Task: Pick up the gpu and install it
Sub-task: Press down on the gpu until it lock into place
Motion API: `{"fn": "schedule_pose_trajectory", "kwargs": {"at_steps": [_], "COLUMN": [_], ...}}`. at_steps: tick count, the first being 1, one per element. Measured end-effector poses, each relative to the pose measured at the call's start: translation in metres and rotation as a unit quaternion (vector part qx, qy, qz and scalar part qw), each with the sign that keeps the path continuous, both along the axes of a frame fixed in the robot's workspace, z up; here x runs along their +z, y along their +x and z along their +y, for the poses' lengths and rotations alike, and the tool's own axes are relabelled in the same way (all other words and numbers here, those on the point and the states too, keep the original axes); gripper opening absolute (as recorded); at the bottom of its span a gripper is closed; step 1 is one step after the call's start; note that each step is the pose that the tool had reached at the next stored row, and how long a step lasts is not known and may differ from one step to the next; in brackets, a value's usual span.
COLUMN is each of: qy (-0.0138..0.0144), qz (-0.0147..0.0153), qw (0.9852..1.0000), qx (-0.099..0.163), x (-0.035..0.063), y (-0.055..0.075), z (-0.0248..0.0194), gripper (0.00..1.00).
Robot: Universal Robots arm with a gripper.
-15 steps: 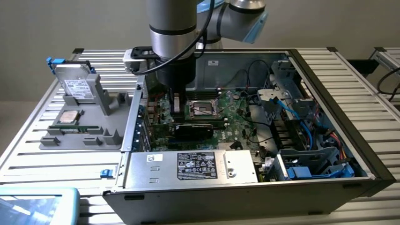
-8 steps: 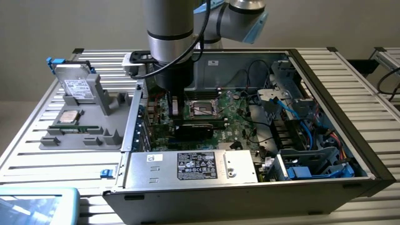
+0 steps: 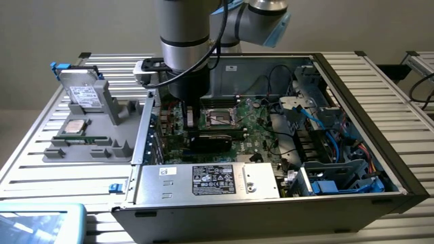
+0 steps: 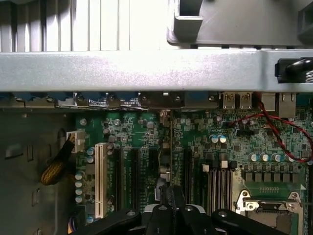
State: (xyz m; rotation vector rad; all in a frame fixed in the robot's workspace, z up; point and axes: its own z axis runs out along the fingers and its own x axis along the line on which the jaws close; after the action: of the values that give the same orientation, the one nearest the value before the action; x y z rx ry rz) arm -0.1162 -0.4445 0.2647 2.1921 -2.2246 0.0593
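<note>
Below, we see the gripper [image 4: 171, 208] clenched on the gpu [image 4: 170, 169], held edge-on and upright over the motherboard [image 4: 205, 147] slots. We find it near the open computer case's [image 3: 379, 147] rear wall.

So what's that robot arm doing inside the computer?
The robot arm's gripper is down inside the open computer case, shut on the gpu, a thin card held on edge. It holds the card right over the slots on the green motherboard. A hard drive sits in a grey holder beside the case.
</note>
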Motion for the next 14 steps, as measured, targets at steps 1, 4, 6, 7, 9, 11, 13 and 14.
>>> {"fn": "schedule_pose_trajectory", "kwargs": {"at_steps": [1, 4, 6, 7, 9, 11, 13, 14], "qy": [0.0003, -0.0018, -0.0028, -0.0031, -0.0033, -0.0034, -0.0034, -0.0033], "qz": [0.0001, 0.0029, 0.0073, 0.0085, 0.0097, 0.0101, 0.0107, 0.0113], "qw": [1.0, 1.0, 1.0, 1.0, 0.9999, 0.9999, 0.9999, 0.9999], "qx": [-0.001, -0.002, -0.002, -0.002, -0.002, -0.002, -0.002, -0.002], "x": [0.0023, 0.0114, 0.0122, 0.0122, 0.0119, 0.0098, 0.0062, 0.0045], "y": [0.0, 0.006, 0.013, 0.017, 0.024, 0.025, 0.025, 0.025], "z": [0.0001, -0.0002, -0.0002, -0.0002, -0.0002, -0.0003, -0.0002, -0.0002], "gripper": [0.12, 0.12, 0.12, 0.12, 0.12, 0.12, 0.12, 0.12]}}
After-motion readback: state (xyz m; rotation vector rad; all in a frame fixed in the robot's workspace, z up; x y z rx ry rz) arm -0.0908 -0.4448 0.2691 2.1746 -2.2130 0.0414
